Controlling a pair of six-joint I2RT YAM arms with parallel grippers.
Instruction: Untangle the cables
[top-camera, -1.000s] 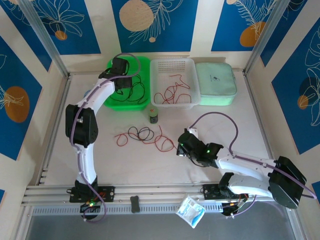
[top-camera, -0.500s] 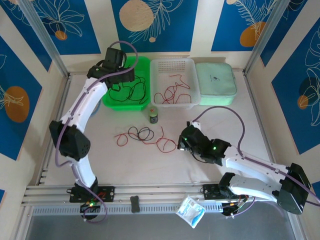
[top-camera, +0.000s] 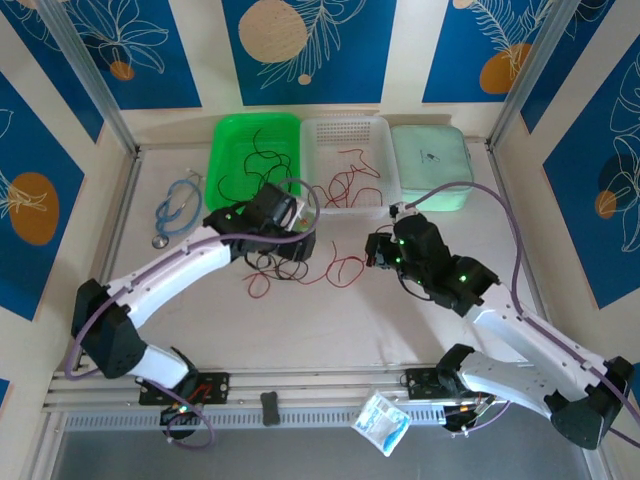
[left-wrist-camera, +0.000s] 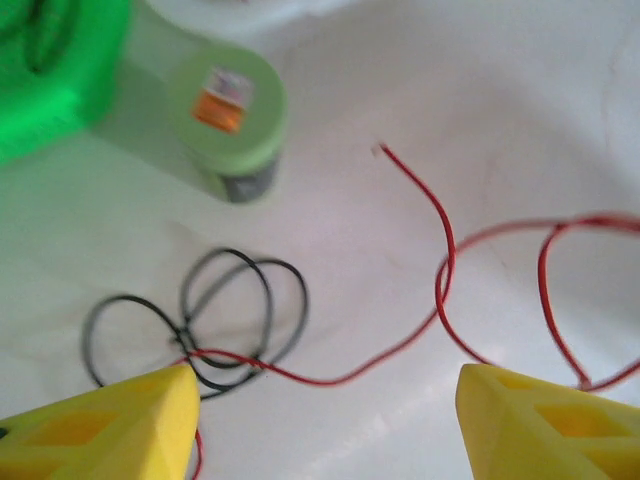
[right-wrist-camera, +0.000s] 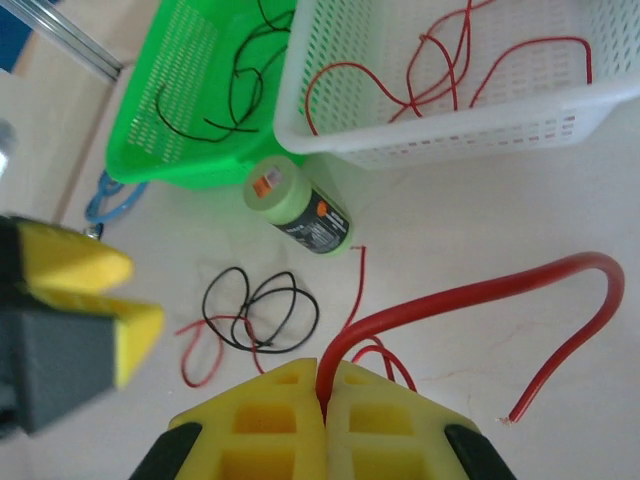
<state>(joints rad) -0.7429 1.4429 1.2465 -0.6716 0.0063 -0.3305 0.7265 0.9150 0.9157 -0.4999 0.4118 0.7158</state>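
State | right gripper (right-wrist-camera: 326, 385) pinching red cable (right-wrist-camera: 470, 285); left gripper (left-wrist-camera: 325, 405) spread above black cable (left-wrist-camera: 232, 318) loops

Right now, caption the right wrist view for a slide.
Right claw shut on a red cable, above a black-and-red tangle and green-capped bottle.

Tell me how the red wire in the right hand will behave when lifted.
Likely springy, not limp: the red wire holds an arc out of the shut right hand. Probably light, being so thin. It might slip, pinched at one spot.
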